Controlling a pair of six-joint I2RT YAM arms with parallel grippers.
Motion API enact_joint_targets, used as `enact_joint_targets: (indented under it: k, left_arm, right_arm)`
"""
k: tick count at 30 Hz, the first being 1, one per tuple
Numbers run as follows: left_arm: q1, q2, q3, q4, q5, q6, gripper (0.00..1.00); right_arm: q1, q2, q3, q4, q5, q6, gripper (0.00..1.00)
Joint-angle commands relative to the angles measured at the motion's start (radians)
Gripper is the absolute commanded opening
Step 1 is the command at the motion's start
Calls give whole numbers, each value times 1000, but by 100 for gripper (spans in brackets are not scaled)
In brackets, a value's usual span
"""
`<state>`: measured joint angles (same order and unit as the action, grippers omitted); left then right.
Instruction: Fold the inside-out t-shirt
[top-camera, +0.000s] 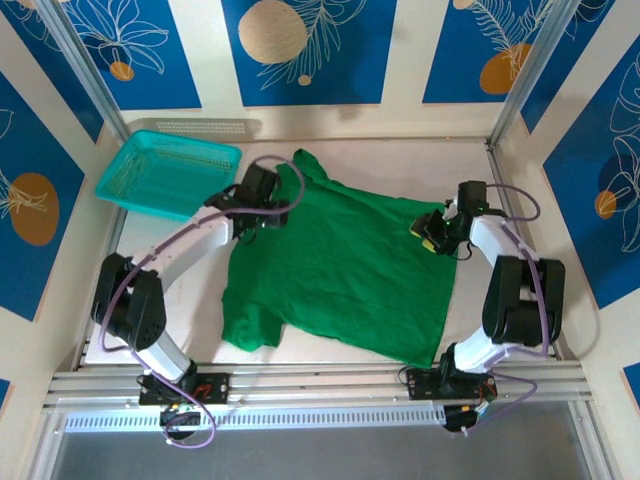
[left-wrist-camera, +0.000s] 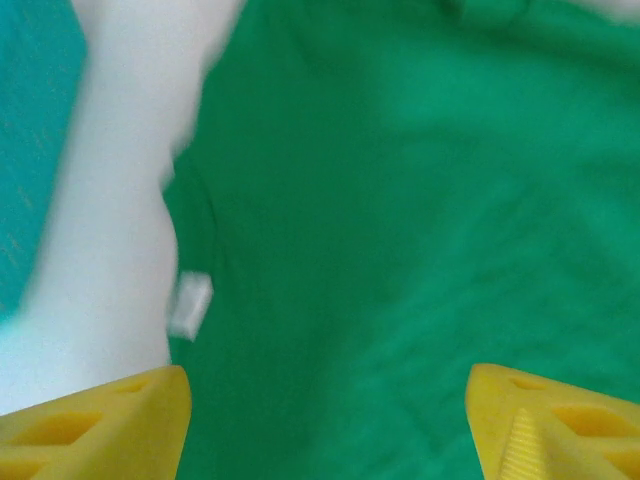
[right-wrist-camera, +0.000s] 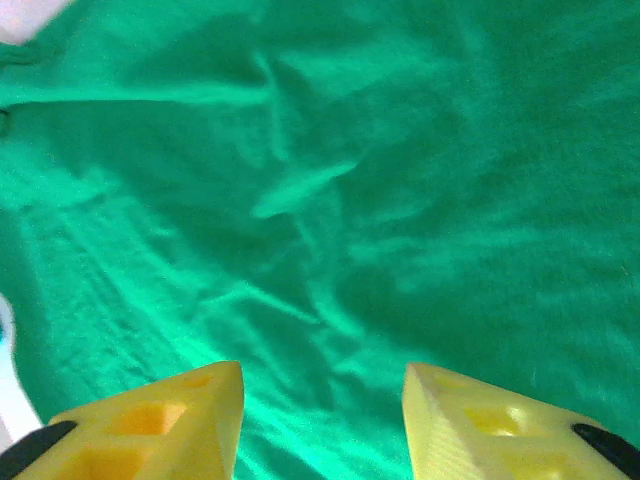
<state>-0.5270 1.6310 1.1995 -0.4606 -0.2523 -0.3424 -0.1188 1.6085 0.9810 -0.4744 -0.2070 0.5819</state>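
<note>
Two claws are placed over one bright green t-shirt (top-camera: 340, 270), which is spread out on the table (top-camera: 420, 160), about in the middle of it. One short sleeve is pointed to the far side and the other is laid at the near left corner of the cloth. Soft wrinkles are seen across the cloth in the right wrist view.

The left claw (top-camera: 258, 215) is held above the far left part of the t-shirt, at the neck edge. Its yellow fingers (left-wrist-camera: 120, 420) are spread wide and nothing is gripped between them; only the cloth is seen below. A small pale neck label (left-wrist-camera: 189, 305) is found at the edge of the cloth, just beside the bare table.

The right claw (top-camera: 430, 232) is held at the right edge of the t-shirt. Its fingers (right-wrist-camera: 170, 420) are parted too, with a clear gap, and the cloth under them is not pinched, so this claw is released as well.

A teal mesh basket (top-camera: 120, 185) is set at the far left of the table, near the left claw and apart from the t-shirt.
</note>
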Motion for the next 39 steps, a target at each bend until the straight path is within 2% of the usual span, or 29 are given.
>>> enact_joint_targets:
  k: [1,4,8,12,14,18,21,24,26,29,33,36,39]
  left_arm:
    - [-1,-37,-120,68,41,-103,71]
    - [0,-44,-193,126,18,-141,69]
    - [1,25,-210,159,26,-176,69]
    - [2,52,-217,157,7,-227,69]
    - [2,40,-221,146,40,-241,69]
    - [2,-68,-222,46,164,-237,73]
    - [-8,-198,-257,-39,227,-254,76]
    - [-30,-338,-313,-129,245,-277,77]
    - [-56,-430,-374,-142,256,-290,77]
    - [-102,-542,-463,-125,247,-323,76]
    - [-172,-581,-509,-97,174,-369,77]
    - [-180,-520,-516,2,157,-383,76]
    - [-177,-417,-492,70,72,-422,72]
  right_arm:
    - [-11,82,42,37,-5,-18,43]
    - [-35,161,88,57,11,-32,39]
    - [-58,284,197,67,-28,-41,37]
    - [-52,435,370,38,-44,-55,37]
    - [-51,506,475,11,-63,-41,37]
    - [-39,626,696,-69,-23,-21,38]
    - [-45,710,843,-70,-60,-29,39]
    - [-44,711,892,-93,-72,-46,42]
    - [-38,639,842,-95,-75,-44,45]
    - [-36,454,649,-70,-18,-3,47]
    - [-92,230,363,-71,90,19,51]
    - [-136,147,186,-16,6,-25,50]
    - [-76,158,130,47,-112,-29,49]
